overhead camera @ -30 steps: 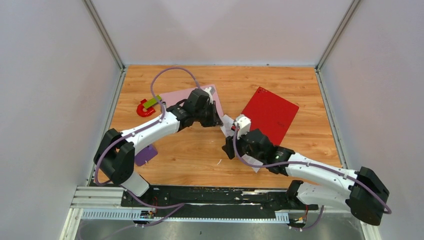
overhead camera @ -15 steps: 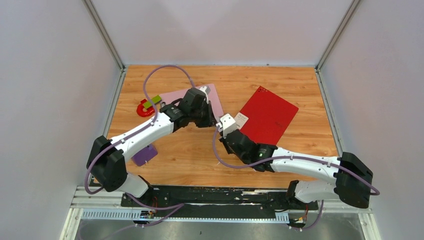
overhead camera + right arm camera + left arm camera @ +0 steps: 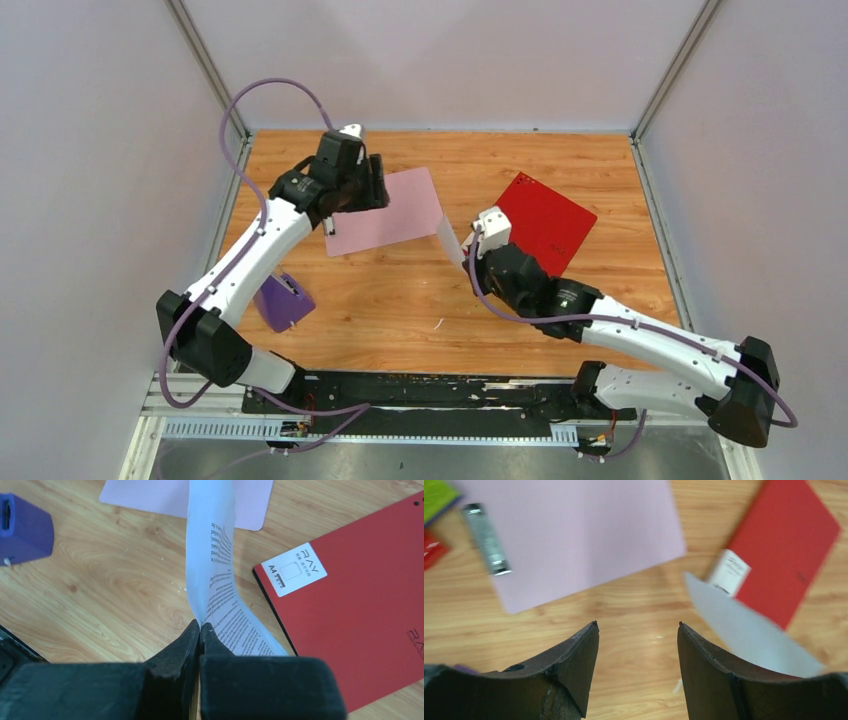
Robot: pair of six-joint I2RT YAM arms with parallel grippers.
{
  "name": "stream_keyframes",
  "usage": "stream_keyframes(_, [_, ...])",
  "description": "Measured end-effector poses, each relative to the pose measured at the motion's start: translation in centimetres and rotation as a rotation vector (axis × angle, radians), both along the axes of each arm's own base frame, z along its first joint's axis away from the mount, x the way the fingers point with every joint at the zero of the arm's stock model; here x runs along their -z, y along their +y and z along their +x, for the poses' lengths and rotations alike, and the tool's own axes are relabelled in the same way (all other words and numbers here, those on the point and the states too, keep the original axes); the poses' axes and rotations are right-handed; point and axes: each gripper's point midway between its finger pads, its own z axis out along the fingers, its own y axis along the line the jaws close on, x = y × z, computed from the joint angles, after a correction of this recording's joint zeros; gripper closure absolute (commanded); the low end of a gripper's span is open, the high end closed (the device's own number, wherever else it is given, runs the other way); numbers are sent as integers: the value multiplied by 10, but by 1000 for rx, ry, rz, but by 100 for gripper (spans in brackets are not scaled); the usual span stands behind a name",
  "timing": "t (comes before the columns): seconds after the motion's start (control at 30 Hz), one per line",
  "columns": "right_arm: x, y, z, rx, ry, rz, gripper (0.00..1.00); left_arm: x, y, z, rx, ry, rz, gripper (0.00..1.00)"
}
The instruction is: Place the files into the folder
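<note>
The top camera hangs above and behind my bases, looking down and away over the whole table [image 3: 400, 300]. My left wrist camera sits high at the far left, looking down past my parted fingers [image 3: 569, 670]. My right wrist camera sits low near mid-table, facing far-left, with the printed sheet [image 3: 215, 570] close before it. All three views share the red folder [image 3: 545, 225] and the pink sheet [image 3: 385, 210].
</note>
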Motion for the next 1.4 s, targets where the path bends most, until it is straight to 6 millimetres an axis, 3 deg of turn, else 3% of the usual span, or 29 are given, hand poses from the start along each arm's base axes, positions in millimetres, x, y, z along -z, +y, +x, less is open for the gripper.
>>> stream_keyframes(0.13, [-19,-19,8,59,-3,56,100,22,59,24,-133,48,104,37])
stream_keyframes(0.23, [-43,-34,30,118,-14,124,100,48,92,39,-193,115,189,38])
stream_keyframes(0.4, [-75,-58,77,223,-35,227,100,87,116,63,-218,226,350,38])
stream_keyframes(0.57, [-82,-57,116,236,-10,314,100,117,139,71,-250,305,476,40])
stream_keyframes(0.83, [-52,-61,174,294,124,510,100,161,170,72,-295,424,551,40])
stream_keyframes(1.13, [-22,-80,230,369,215,650,100,201,175,68,-281,508,564,40])
stream_keyframes(1.2, [-2,-82,241,391,254,662,100,205,174,66,-274,519,552,40])
stream_keyframes(1.4, [53,-86,250,448,359,621,100,220,168,70,-243,530,528,43])
